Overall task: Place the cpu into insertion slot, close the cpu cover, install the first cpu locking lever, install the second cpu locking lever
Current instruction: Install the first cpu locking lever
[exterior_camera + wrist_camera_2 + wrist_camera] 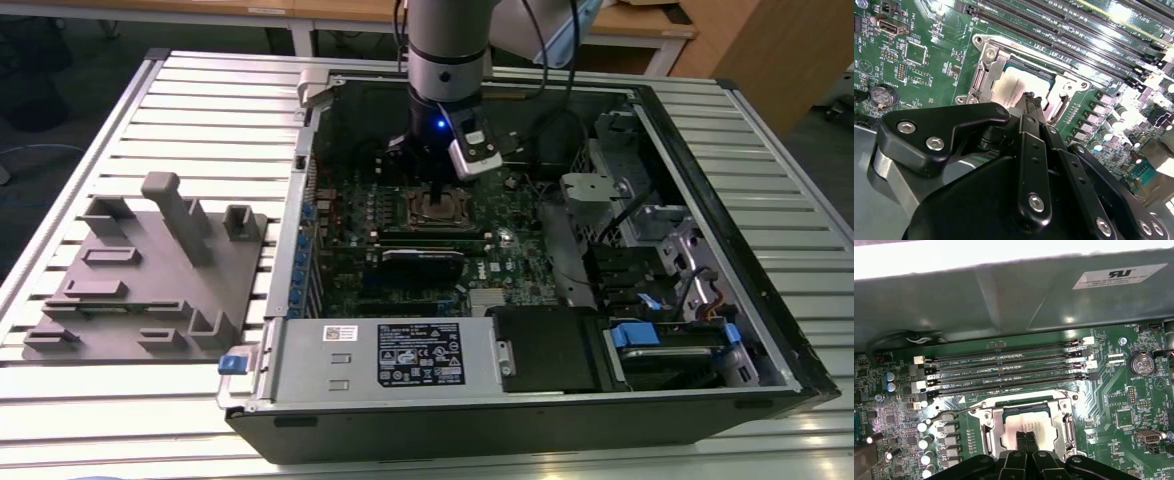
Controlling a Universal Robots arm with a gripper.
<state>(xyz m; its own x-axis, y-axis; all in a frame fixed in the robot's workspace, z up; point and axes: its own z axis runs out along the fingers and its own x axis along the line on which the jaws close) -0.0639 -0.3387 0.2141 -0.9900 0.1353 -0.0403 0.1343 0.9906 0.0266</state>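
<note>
1. Inside the open black tower computer case, which lies on its side on the slatted grey metal surface, I hang straight down over the green motherboard, so that I meet the socket squarely.
2. My black fingers are pressed together with nothing between them. Held that way they make one narrow tip, which I judge suits pushing rather than grasping.
3. The small flat square cpu with its dull silver metal top lies level in the square, dark-rimmed insertion slot, directly under my tips. I cannot tell whether I touch it or hover just above.
4. The thin metal frame of the cpu cover appears folded down around the chip, whose top shows through its window.
5. The long dark memory slots run just beside the socket, and I stay apart from them.
</note>
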